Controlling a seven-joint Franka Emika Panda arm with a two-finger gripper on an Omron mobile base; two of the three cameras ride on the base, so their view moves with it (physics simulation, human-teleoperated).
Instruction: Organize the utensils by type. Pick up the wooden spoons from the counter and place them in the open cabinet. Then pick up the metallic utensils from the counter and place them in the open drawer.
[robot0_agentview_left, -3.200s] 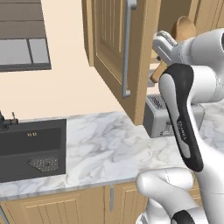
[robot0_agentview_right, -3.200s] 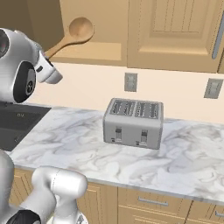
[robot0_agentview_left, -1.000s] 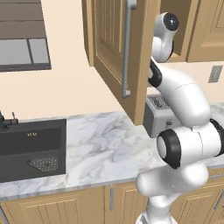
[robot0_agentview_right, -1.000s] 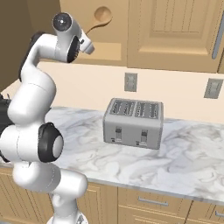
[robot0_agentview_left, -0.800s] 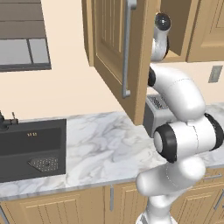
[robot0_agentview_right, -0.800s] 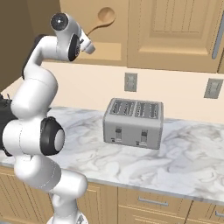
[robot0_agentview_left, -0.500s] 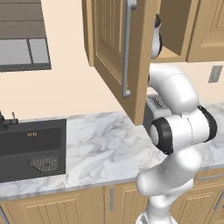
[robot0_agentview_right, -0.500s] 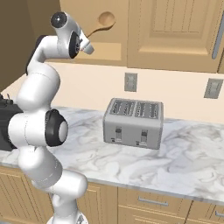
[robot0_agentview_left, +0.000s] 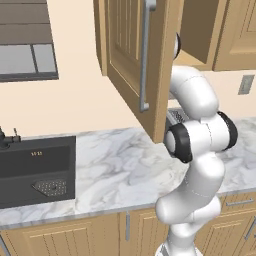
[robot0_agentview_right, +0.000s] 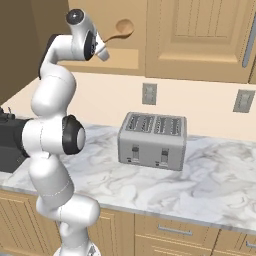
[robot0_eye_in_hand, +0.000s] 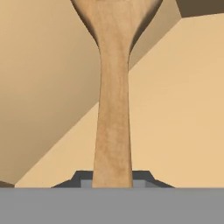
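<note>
The gripper (robot0_agentview_right: 103, 52) is clenched on the handle of a wooden spoon (robot0_agentview_right: 118, 30), so the bowl leads the way. Beyond it, the spoon's bowl reaches into the open cabinet (robot0_agentview_right: 120, 57), just above its shelf, ready to be set down inside.

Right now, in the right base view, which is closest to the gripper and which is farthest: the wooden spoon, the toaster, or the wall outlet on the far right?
1. Wooden spoon, held in the gripper, up high.
2. Toaster, below on the counter.
3. Wall outlet, far right wall.
</note>
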